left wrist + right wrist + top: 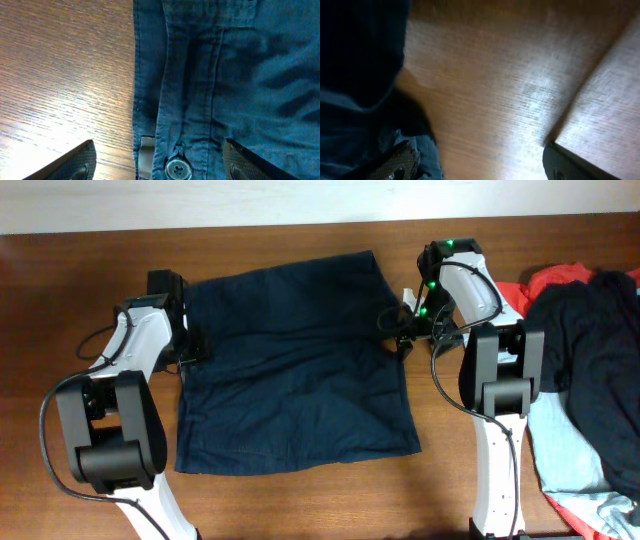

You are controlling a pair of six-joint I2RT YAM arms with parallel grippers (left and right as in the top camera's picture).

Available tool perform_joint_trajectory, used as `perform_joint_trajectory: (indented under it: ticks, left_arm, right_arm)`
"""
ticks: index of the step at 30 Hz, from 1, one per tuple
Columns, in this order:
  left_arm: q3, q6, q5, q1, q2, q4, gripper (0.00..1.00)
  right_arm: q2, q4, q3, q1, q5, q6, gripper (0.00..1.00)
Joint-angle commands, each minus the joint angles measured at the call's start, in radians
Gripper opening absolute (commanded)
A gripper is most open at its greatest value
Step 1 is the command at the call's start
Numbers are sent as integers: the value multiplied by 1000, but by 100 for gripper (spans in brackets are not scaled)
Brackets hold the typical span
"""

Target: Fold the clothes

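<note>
Both jaws, L & R, wide open, empty, poised at opposite edges of navy shorts [295, 360] flat on bench [60, 300], prob. to pinch.

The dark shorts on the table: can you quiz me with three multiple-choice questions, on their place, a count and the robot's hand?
1. Where do the shorts lie? A) between the left arm and the right arm B) on the clothes pile C) off the table
2. How many times does a button show in the left wrist view? A) three B) none C) one
3. The left gripper is: A) clamped on cloth B) open C) hidden
Answers: A, an arm stands on each side; C, a single button shows there; B, its fingers stand wide apart.
</note>
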State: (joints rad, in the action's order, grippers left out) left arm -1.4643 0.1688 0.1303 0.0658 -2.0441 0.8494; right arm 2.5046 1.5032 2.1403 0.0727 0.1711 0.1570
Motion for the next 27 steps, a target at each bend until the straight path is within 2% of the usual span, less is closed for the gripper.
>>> perform_joint_trajectory:
  ticks: [1,10,17,23,27]
  left_arm:
    - [10,-2,-11,2,-1,1,80]
    - [10,-2,-11,2,-1,-3,80]
    - [10,-2,-10,3,-1,-4,80]
    - [10,-1,-11,2,-1,-12,80]
    - [10,-1,-11,2,-1,-12,80]
  right_arm:
    - [4,-64,-6,5,9,11,86]
    - [3,-166,-5,4,1,-5,86]
    - [-35,-151,27,-9,-73,-24,84]
    - [-190,24,89,-79,-74,-97,87]
    - [-216,103,88,-100,-29,-99,87]
